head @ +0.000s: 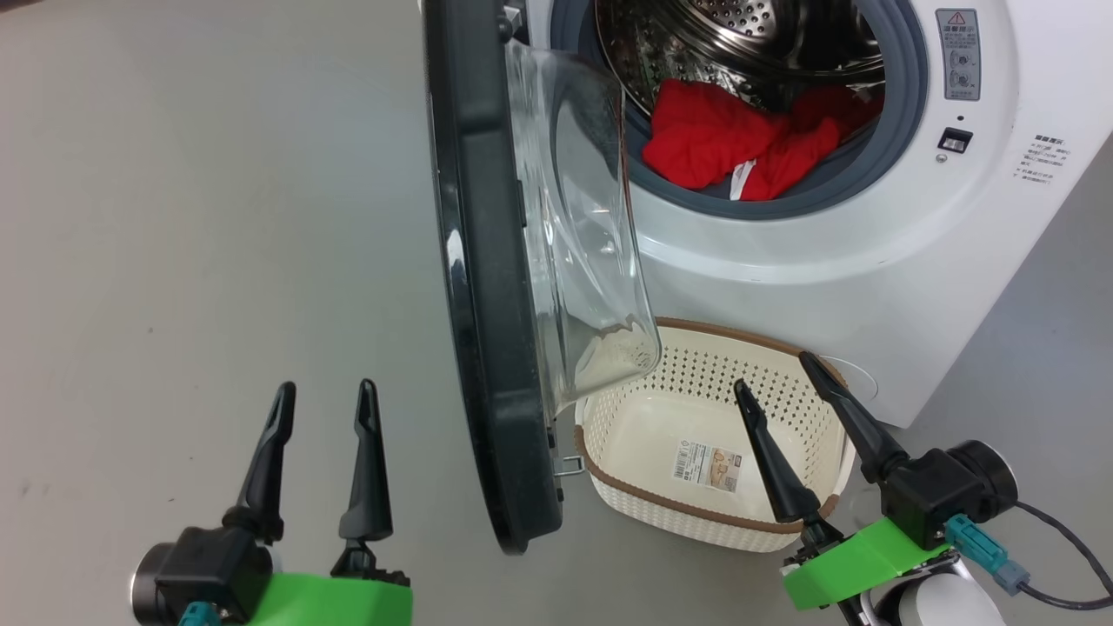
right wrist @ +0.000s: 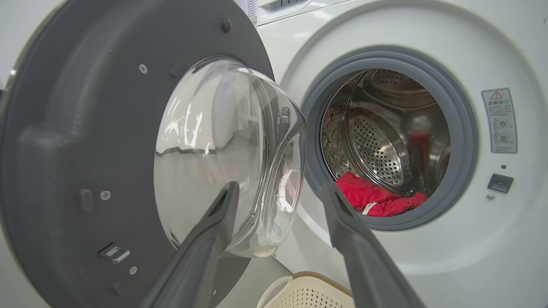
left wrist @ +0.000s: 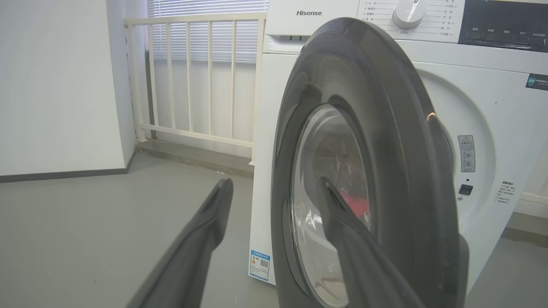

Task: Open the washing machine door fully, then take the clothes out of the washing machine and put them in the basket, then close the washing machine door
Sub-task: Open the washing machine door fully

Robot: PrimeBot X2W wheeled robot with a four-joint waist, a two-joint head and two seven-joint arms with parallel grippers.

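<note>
The round, black-rimmed glass washing machine door (head: 487,287) juts from the big white front-loading washing machine (head: 869,278), seemingly not fully open. The bright red fabric clothes (head: 722,139) lie in its drum, and the cream perforated plastic basket (head: 696,513) stands before it. The left fingers (head: 268,452) and right fingers (head: 772,452) are spread and empty. The next move is probably to swing the door wider.

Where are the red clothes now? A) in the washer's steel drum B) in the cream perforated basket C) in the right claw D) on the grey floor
A: the bright red fabric clothes lie low in the perforated steel drum of the white front-loading washing machine, while the cream perforated plastic basket holds just a paper label.
</note>
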